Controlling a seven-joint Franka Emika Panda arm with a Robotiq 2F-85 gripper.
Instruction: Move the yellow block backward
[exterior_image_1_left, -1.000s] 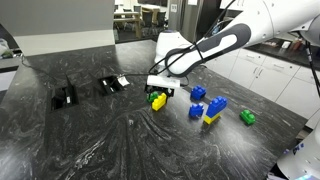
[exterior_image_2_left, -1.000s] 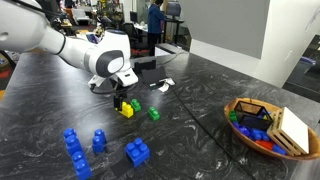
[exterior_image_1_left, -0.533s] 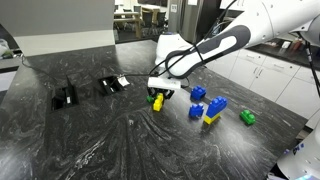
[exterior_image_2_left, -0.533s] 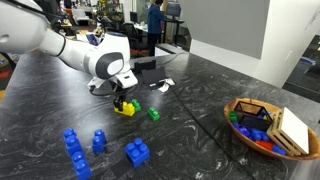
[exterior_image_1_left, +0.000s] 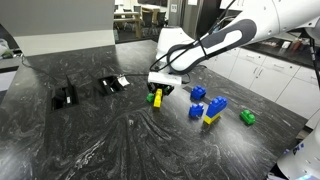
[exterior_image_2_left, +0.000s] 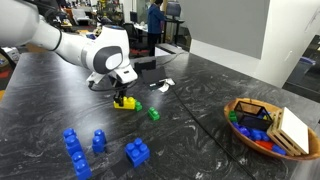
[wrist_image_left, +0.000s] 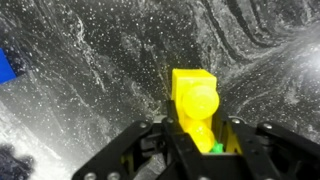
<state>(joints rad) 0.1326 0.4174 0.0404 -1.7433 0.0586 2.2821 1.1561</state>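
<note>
The yellow block is a small studded brick, and the wrist view shows it sticking out forward from between my black fingers. My gripper is shut on it. In both exterior views the arm reaches down to the dark marble table, with the gripper over the yellow block. From the opposite side the block shows just under the gripper. A bit of green peeks out beside the block, deep between the fingers.
Blue bricks, a yellow brick joined to a blue one and a green brick lie beside the gripper. A small green brick, more blue bricks and a basket of toys also sit here. Two black holders stand apart.
The jaws stood open around the yellow block and have since closed on it. The arm has hardly moved.
</note>
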